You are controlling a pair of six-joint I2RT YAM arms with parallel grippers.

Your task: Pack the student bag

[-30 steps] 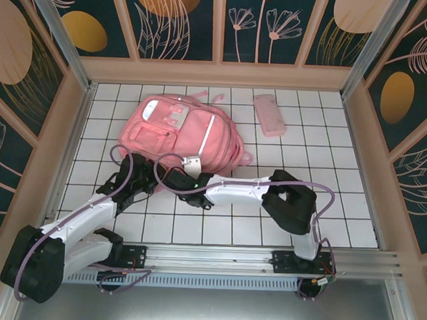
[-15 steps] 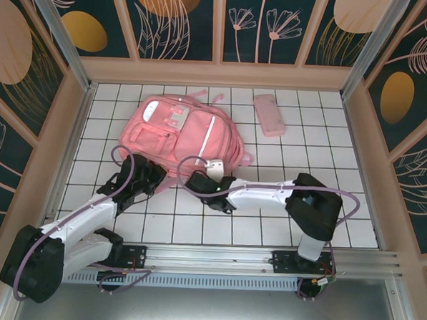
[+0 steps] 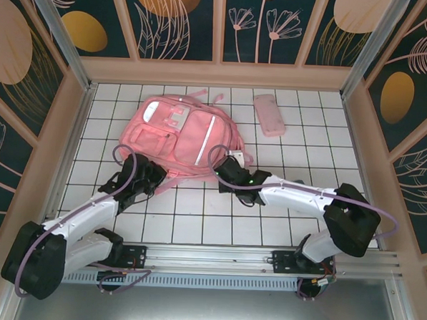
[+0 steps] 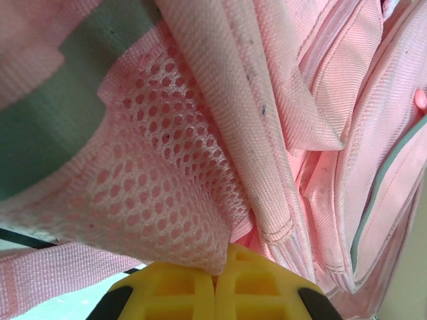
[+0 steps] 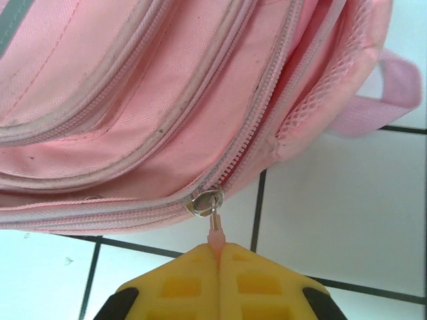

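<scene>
I'm clamping the right gripper (image 5: 218,259) on the student bag's (image 3: 179,133) zipper pull (image 5: 214,235); the left gripper (image 4: 215,279) is pinching its mesh (image 4: 167,187).

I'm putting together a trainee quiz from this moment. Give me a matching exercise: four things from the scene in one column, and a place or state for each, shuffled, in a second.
Column one
1. left gripper
2. right gripper
3. pencil pouch
4. student bag

Column two
A. lies by itself toward the far right, apart from the bag
B. shut on the pink zipper pull
C. lies flat on the tiled table, front pockets up
D. shut on a mesh fold of the bag

Pairs: 1-D, 2-B, 3-A, 4-C
</scene>
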